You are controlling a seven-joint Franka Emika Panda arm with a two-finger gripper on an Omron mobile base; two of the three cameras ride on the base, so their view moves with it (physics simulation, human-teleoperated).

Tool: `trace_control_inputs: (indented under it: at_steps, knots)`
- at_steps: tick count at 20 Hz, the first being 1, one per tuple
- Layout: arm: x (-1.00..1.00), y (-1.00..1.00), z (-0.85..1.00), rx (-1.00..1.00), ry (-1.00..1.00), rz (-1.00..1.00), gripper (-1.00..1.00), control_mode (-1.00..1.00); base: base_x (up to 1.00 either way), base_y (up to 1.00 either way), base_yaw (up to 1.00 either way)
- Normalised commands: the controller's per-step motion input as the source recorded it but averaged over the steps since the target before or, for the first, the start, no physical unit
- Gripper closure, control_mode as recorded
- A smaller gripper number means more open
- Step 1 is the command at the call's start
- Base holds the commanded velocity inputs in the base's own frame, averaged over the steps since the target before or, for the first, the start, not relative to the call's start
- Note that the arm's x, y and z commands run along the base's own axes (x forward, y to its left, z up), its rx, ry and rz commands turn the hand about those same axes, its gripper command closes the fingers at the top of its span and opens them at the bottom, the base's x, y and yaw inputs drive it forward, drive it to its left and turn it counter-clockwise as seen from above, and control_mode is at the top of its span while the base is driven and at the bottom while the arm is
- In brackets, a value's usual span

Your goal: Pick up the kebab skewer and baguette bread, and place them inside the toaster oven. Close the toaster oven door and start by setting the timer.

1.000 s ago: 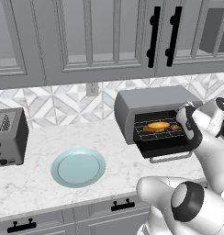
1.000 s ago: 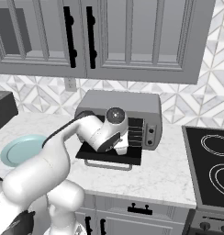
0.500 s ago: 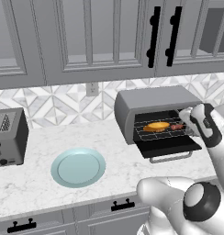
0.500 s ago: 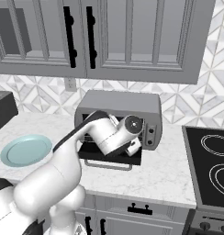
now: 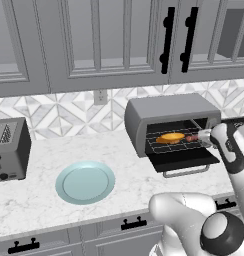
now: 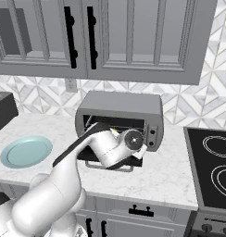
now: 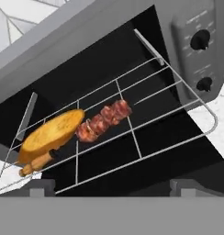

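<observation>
The toaster oven (image 5: 169, 117) stands on the marble table (image 5: 119, 165) against the tiled wall, under the grey upper cabinets (image 5: 94, 40). Its door (image 5: 183, 158) is folded down flat in front of the cavity, and the silver bar handle (image 5: 186, 173) is at the front edge of it. Inside, on the wire rack (image 7: 146, 128), lie both food items. The baguette bread (image 7: 52, 133) is on the left part of the rack in the hand view, a golden loaf lying a little tilted. The kebab skewer (image 7: 102, 121) lies just beside it, with its reddish chunks near the middle of the rack and its wooden end passing under the edge of the loaf, so the two are touching or almost touching. In the left base view the loaf is seen in the middle of the cavity, with the skewer to its right.

The gripper (image 5: 212, 137) is at the right front of the oven opening, just above the lowered door. It is released, with the jaws wide apart, and it grasps nothing. The two knobs (image 7: 201, 41) of the control panel are on the right side of the oven front.

A light blue plate (image 5: 85, 181) lies on the table well apart to the left of the oven, and a grey slot toaster (image 5: 9, 149) stands further left. A black cooktop (image 6: 212, 171) is to the right of the oven
</observation>
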Motion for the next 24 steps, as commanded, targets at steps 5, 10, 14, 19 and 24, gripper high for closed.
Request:
trace_control_inputs:
  at_steps: [5, 10, 14, 19, 24]
  knots:
    - [0.0, 0.0, -0.45, -0.21, -0.27, 0.07, -1.0, -1.0, 0.0, 0.0, 0.0]
    - [0.0, 0.0, -0.17, -0.07, -0.18, 0.03, -1.0, -1.0, 0.0, 0.0, 0.0]
    - [0.0, -0.11, 0.0, 0.0, -0.1, 0.0, -1.0, -1.0, 0.0, 0.0, 0.0]
    - [0.0, -0.02, 0.0, -0.03, -0.06, 0.0, -1.0, -1.0, 0.0, 0.0, 0.0]
    - [0.0, 0.0, 0.0, -0.19, -0.07, 0.0, -1.0, -1.0, 0.0, 0.0, 0.0]
